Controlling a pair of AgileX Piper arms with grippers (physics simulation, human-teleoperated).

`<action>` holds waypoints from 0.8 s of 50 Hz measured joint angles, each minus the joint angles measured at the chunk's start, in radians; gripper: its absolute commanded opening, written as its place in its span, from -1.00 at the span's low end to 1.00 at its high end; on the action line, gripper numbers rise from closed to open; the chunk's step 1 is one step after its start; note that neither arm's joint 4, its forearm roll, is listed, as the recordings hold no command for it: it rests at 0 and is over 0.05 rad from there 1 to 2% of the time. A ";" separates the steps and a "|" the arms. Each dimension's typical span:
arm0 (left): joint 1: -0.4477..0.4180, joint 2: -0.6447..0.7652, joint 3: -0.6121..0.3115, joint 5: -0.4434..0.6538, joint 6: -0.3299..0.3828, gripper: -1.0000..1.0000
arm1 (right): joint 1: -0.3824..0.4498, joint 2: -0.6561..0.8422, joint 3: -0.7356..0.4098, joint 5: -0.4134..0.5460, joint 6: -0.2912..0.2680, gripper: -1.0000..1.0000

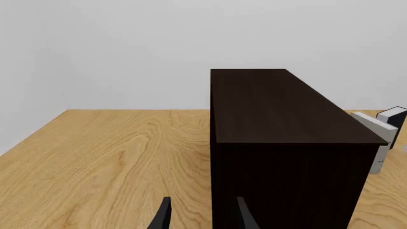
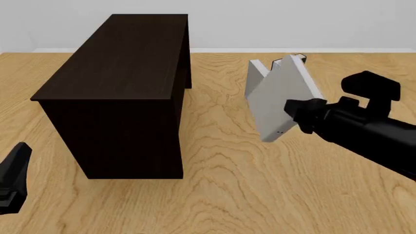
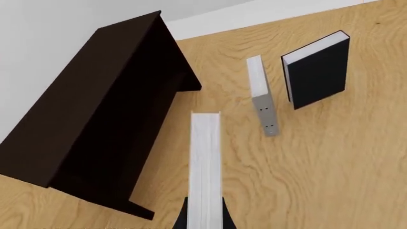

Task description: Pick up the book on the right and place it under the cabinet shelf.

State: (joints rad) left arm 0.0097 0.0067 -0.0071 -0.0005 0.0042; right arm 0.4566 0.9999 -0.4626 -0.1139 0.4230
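Right gripper point(image 2: 291, 111): clamped on one end of the book point(image 2: 281, 100), fingers pressed flat against both covers, holding it tilted above the table point(image 2: 260, 185).
Book: lifted off the wood, to the right of the cabinet shelf point(image 2: 123, 87) and apart from it.
Left gripper point(image 1: 201, 215): jaws parted, holding nothing, low near the cabinet's front corner.
Behind the book: a second grey book point(image 3: 262, 94) and a black-covered book point(image 3: 318, 69) stand side by side on the table.
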 measured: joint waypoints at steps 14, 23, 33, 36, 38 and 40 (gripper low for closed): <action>0.000 0.002 0.001 -0.003 0.000 1.00 | 0.078 0.099 0.013 -0.148 0.064 -1.00; 0.000 0.001 0.001 -0.001 -0.001 1.00 | 0.119 0.148 0.021 -0.251 0.122 -1.00; 0.001 0.001 0.000 -0.001 -0.001 1.00 | 0.139 0.227 0.021 -0.371 0.179 -1.00; 0.001 0.001 0.000 -0.001 -0.001 1.00 | 0.142 0.262 0.014 -0.405 0.194 -1.00; 0.001 0.001 0.000 -0.001 -0.001 1.00 | 0.143 0.286 0.007 -0.425 0.201 -1.00; 0.001 0.002 0.001 -0.002 -0.002 1.00 | 0.143 0.311 -0.001 -0.444 0.209 -1.00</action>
State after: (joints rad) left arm 0.0105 0.0084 -0.0066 -0.0021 0.0027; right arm 0.5995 1.3106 -0.4636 -0.5578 0.6318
